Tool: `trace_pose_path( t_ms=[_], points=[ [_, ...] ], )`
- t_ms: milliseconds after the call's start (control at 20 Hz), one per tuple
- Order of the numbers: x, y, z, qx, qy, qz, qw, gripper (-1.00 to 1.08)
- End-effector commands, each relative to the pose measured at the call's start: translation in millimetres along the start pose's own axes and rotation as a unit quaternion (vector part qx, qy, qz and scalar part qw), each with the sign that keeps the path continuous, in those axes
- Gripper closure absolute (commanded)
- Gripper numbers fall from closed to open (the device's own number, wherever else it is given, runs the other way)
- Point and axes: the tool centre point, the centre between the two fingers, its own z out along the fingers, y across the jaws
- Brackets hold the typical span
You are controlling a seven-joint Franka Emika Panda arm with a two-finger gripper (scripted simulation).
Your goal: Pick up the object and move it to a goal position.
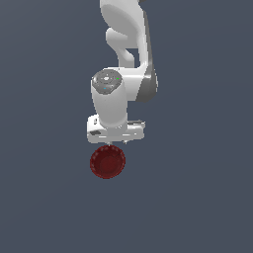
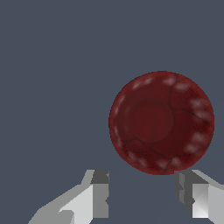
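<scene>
Right now I have the arm (image 1: 129,44) reaching in from the top edge of the exterior view, its white links folding down to a wrist that points straight at the surface (image 1: 44,197). The round grey cap of the last joint faces the camera, and the flat white hand body sits crosswise beneath it. From this angle the hand hides most of the tool (image 1: 117,142); I only make out two small pale tips peeking below the hand's lower edge.

In the wrist view I see the tool (image 2: 142,194) released, its two fingers (image 2: 100,194) spread well apart with plain grey ground showing in the gap between them. Nothing is held.

The bowl (image 1: 107,161) lies on the surface just ahead of the tool, beyond the fingertips and not between them. In the exterior view its scalloped rim sits just under the hand's lower edge, near enough that I cannot tell whether it touches the tips. In the wrist view the bowl (image 2: 161,123) is dark red, round and shallow, its hollow facing the camera, pale highlights spaced around its ribbed rim. It sits off centre from the tool's midline, more in line with one finger than the other, and its near rim looks close to that finger's tip.
</scene>
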Motion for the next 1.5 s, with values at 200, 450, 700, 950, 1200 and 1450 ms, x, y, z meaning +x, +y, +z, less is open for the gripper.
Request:
trace_pose_path(
  t_ms=[200,450,700,950,1200,1450],
  points=[
    [20.0,23.3,14.4,0.025,-0.018,-0.035,0.9989,-0.20],
    [33.3,43.0,27.1,0.051,-0.029,-0.064,0.9963,-0.20],
    [43.4,63.4,40.4,0.079,-0.036,-0.093,0.9919,-0.20],
    [50.1,84.6,54.1,0.110,-0.038,-0.122,0.9857,-0.20],
    [53.2,104.9,66.8,0.141,-0.035,-0.148,0.9782,-0.20],
    [53.4,120.2,76.2,0.164,-0.030,-0.168,0.9717,-0.20]
  ],
)
